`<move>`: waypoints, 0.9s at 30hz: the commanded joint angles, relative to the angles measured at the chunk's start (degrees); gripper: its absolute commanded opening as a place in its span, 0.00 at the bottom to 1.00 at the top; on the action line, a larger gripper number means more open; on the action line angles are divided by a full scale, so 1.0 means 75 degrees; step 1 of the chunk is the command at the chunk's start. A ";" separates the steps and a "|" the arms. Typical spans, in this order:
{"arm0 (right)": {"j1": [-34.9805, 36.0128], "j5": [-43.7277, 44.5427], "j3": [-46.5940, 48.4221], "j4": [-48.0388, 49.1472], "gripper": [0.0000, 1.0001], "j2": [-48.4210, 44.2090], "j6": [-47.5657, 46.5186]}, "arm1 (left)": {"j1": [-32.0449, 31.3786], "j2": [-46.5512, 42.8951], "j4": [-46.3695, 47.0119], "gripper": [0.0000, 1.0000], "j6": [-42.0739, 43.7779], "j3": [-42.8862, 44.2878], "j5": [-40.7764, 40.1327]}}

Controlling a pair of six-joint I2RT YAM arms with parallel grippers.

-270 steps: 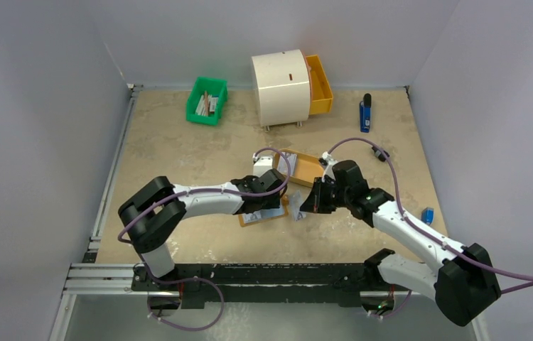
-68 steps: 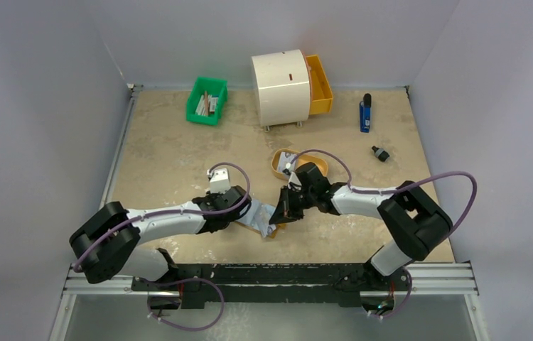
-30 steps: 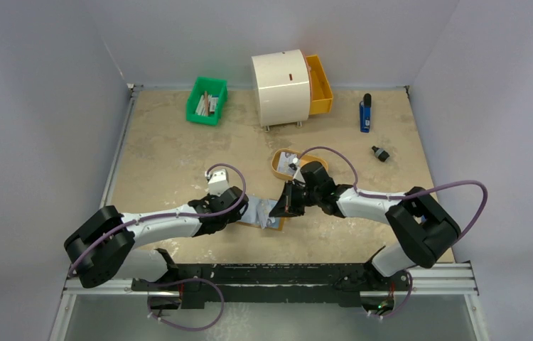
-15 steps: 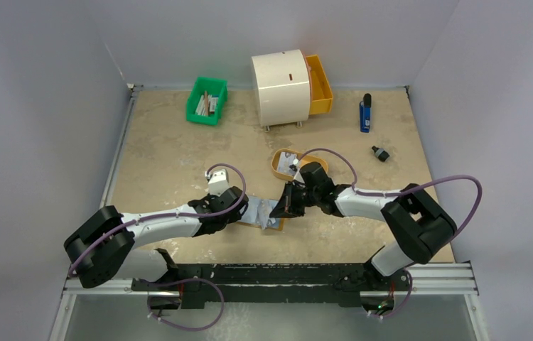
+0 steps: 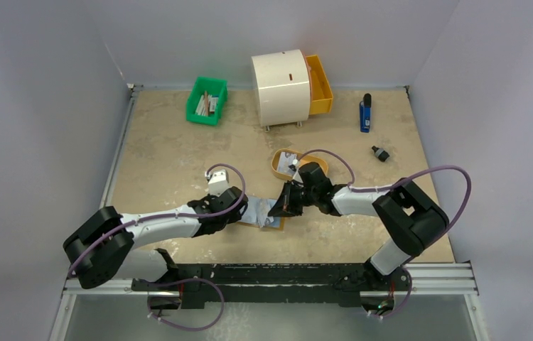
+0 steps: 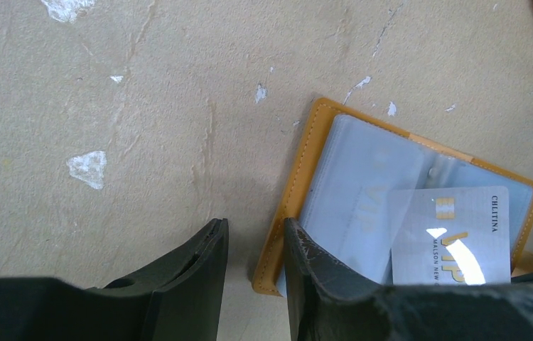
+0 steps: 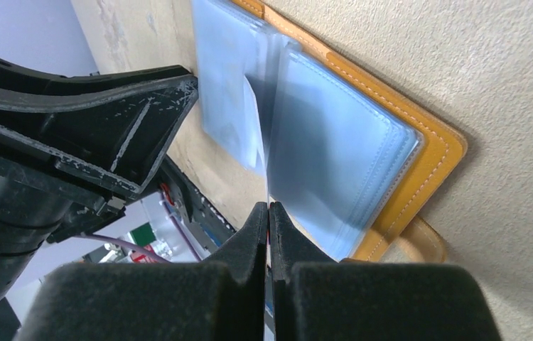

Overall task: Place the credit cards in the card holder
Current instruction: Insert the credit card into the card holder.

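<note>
Shifted left and down, our right gripper (image 7: 269,212) pinches a credit card (image 6: 455,238) aimed straight ahead into the card holder (image 6: 299,177), whose corner lies at our part-open left gripper (image 6: 255,245).

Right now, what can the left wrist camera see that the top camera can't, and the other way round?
Only the left wrist view shows the gold VIP letters and small dark print on the credit card, and the stitching along the card holder. Only the top view shows the green bin, the white round cabinet with its orange drawer, and the oval tray. Both show the card holder lying open on the tan table.
</note>
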 commanded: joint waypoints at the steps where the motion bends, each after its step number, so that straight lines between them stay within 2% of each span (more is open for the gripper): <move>1: -0.0010 0.0314 0.0099 0.0353 0.00 0.0080 0.0313 | 0.0007 -0.0151 0.0211 0.34 -0.0115 -0.0086 0.0260; 10: -0.0011 0.0745 -0.0187 0.0886 0.00 0.0153 0.1040 | -0.0010 -0.0258 0.0316 0.33 -0.0166 -0.0115 0.0382; 27: 0.0031 0.1012 -0.0074 0.0959 0.00 0.0450 0.0966 | -0.0018 -0.0157 0.0602 0.33 -0.0204 -0.0055 0.0561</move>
